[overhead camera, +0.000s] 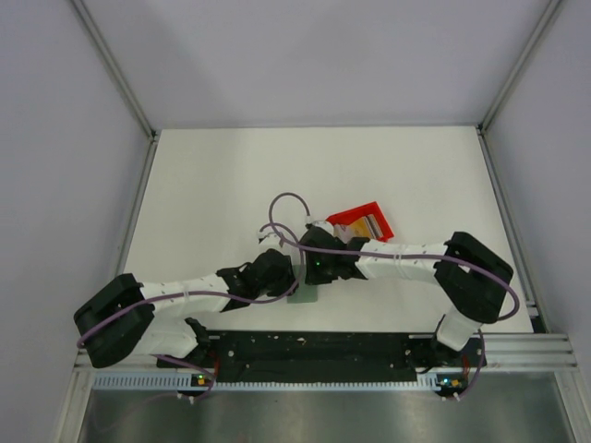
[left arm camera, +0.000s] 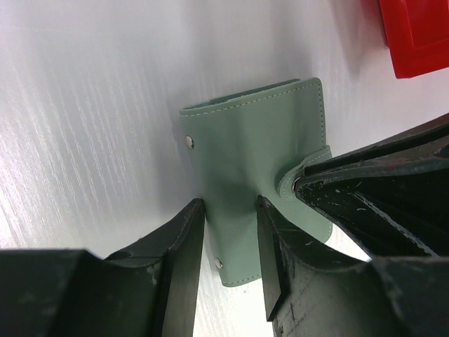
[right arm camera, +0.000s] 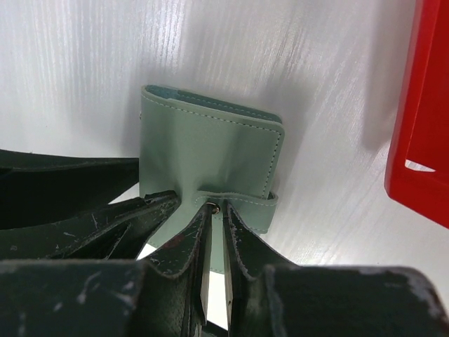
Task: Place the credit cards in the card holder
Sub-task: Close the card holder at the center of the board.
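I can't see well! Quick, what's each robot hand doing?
Left gripper: closed on the card holder.
Right gripper: pinching the card holder's strap tab.

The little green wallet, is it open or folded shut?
Folded shut: the card holder lies doubled over, and the right gripper pinches its snap strap.

The folded grey-green card holder [left arm camera: 256, 175] lies on the white counter [left arm camera: 91, 119]. The left tool [left arm camera: 230, 242] straddles its near part with a finger on each side, while the right tool [left arm camera: 309, 184] pinches its snap strap [left arm camera: 306, 170]. A red bin [left arm camera: 414, 35] sits far right.
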Controlling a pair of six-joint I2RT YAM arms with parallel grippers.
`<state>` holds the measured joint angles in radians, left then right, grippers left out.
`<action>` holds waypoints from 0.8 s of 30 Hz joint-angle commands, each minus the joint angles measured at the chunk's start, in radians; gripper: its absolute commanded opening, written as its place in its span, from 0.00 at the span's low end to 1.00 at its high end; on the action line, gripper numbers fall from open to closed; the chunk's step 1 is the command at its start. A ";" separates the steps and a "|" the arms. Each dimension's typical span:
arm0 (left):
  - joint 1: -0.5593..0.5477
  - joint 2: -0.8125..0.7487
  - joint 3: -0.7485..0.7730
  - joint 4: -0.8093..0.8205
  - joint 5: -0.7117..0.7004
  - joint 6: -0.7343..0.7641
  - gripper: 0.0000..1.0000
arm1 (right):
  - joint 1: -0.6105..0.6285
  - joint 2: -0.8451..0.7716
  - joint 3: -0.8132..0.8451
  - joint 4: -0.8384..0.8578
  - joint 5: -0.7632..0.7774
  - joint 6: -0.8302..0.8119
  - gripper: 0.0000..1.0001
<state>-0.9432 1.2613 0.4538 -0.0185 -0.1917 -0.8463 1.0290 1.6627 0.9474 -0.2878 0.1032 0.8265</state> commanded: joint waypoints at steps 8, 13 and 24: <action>-0.002 0.015 -0.015 0.011 0.026 0.007 0.40 | -0.072 0.114 0.050 -0.039 -0.099 -0.026 0.09; -0.002 0.016 -0.017 0.040 0.029 0.007 0.40 | -0.081 0.152 0.070 -0.074 -0.124 -0.038 0.09; -0.002 0.016 -0.020 0.043 0.026 0.007 0.40 | -0.089 0.236 0.129 -0.191 -0.074 -0.084 0.08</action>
<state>-0.9428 1.2613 0.4511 -0.0128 -0.1940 -0.8421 0.9455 1.7779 1.1015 -0.4561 -0.0780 0.7826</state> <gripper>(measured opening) 0.405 0.089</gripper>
